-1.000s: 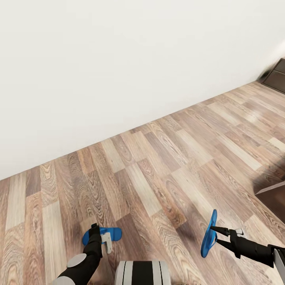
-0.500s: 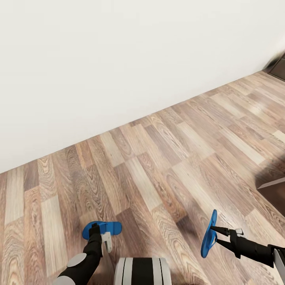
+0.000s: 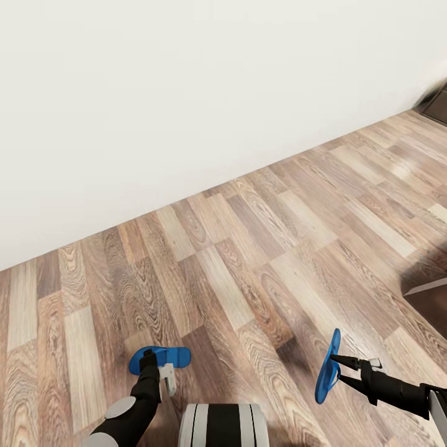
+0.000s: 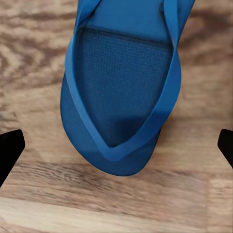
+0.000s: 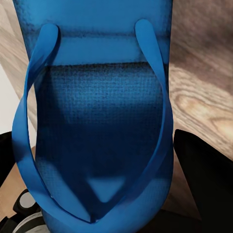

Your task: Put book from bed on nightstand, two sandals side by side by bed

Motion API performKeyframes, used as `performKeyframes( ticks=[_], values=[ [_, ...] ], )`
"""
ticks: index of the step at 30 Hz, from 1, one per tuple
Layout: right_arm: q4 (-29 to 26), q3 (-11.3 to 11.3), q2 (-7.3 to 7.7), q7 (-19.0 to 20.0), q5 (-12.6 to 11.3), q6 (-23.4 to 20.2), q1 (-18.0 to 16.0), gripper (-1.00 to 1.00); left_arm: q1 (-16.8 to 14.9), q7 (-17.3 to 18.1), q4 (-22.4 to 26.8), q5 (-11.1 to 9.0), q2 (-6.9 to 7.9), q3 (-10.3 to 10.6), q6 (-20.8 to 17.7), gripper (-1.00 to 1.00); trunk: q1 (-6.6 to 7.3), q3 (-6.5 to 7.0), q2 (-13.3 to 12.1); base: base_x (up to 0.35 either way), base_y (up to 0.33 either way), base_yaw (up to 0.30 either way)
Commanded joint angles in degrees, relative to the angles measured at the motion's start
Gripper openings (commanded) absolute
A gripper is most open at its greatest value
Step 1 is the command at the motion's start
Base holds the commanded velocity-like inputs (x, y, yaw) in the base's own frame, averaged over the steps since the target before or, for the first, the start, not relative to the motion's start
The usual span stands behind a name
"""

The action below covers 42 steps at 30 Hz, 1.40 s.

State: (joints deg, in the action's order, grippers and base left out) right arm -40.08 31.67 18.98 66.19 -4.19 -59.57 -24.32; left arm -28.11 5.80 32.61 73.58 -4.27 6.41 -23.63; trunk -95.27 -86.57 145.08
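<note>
While my head camera looks down on plank floor (image 3: 248, 261) and white wall (image 3: 186, 93), it catches both sandals at once. My right gripper (image 3: 340, 367) holds the right-hand sandal (image 3: 328, 366) on edge, clear of the floor, fingers closed on its rim. The left-hand sandal (image 3: 162, 358) lies flat on the planks, with my left gripper (image 3: 149, 359) right over it.

The wrists add what the head misses. The left wrist shows the flat sandal (image 4: 121, 92) from above: bright blue, textured footbed, V-strap meeting at the toe, resting on wood. My left fingertips (image 4: 9, 150) stand spread wide at the edges, touching nothing. The right wrist shows the held sandal (image 5: 97, 121) very close, same mesh footbed and V-strap, with a dark finger (image 5: 204, 179) against its side.

A dark furniture corner (image 3: 428, 292) sits at the head view's right edge.
</note>
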Motion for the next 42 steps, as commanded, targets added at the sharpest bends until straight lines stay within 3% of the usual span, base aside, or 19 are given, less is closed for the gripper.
performKeyframes(
  ticks=[1,42],
  values=[
    [0.0,0.1,0.00,-0.1,-0.2,-0.4,0.0,-1.00,0.0,0.5,0.1,0.6,0.02,0.2,-0.3,1.00,0.01,-0.03,0.0,0.000,0.000,0.000],
    [0.0,0.1,0.00,-0.1,-0.3,-0.4,0.0,-1.00,0.0,0.5,0.2,0.6,0.11,0.2,-0.3,1.00,0.01,-0.03,0.0,0.025,0.000,0.000]
  ],
)
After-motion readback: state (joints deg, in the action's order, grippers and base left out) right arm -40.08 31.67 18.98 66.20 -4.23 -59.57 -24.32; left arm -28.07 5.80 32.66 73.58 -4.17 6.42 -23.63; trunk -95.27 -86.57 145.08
